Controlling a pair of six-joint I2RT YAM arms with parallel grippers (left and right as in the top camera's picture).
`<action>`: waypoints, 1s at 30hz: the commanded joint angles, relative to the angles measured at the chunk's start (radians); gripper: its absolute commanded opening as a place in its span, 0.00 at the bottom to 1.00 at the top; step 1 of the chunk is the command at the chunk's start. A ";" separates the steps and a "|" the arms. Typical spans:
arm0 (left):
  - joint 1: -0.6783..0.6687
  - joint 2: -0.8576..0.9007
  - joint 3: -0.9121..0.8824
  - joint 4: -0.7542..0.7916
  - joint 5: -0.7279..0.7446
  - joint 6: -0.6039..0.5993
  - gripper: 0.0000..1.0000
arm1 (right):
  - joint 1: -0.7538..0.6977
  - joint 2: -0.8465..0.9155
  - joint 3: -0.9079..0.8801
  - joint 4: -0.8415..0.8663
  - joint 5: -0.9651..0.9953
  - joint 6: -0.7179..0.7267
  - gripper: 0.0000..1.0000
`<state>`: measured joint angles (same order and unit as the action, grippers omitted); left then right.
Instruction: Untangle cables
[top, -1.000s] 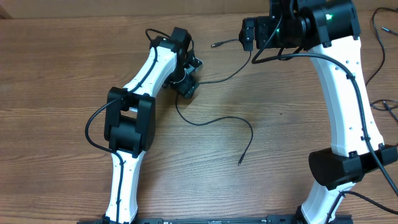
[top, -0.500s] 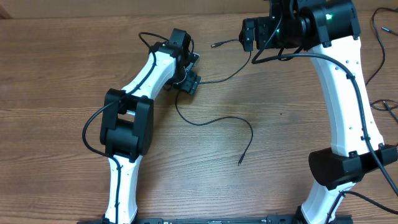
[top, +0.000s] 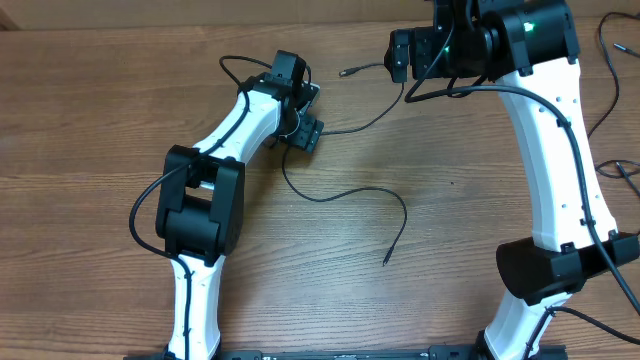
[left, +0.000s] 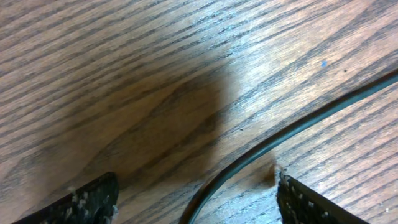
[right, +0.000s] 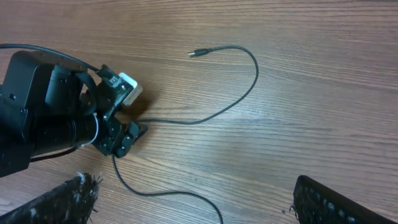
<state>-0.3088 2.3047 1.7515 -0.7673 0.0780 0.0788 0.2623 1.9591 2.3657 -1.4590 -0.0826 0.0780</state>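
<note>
Loosely, cable (top: 345, 193) left-to-right, plug end (top: 386, 260) nearward — left tool (left: 196, 199) wide astride it, right tool (right: 199, 202) wide.

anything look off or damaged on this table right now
Nothing stands out. The cable lies slack and unkinked on the table and passes between the open jaws of the left gripper. No fraying, knot or spill shows.

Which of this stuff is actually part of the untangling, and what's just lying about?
Job:
- upper cable strand
- lower cable strand
- left pincer, open astride the cable
- right pincer, open, empty

Lying about:
- cords at the right table edge
- wooden table
</note>
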 joint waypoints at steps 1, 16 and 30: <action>0.003 0.193 -0.042 -0.013 0.041 -0.023 0.82 | 0.000 -0.015 0.009 0.002 -0.010 -0.001 1.00; 0.001 0.193 0.093 -0.008 0.011 0.145 0.62 | 0.000 -0.014 0.009 0.003 -0.009 -0.001 1.00; 0.000 0.193 0.149 -0.437 -0.048 0.151 0.73 | 0.000 0.024 0.009 0.010 -0.035 -0.001 1.00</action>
<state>-0.3077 2.3806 1.9327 -1.1576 -0.0246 0.2173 0.2623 1.9594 2.3657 -1.4498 -0.0891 0.0780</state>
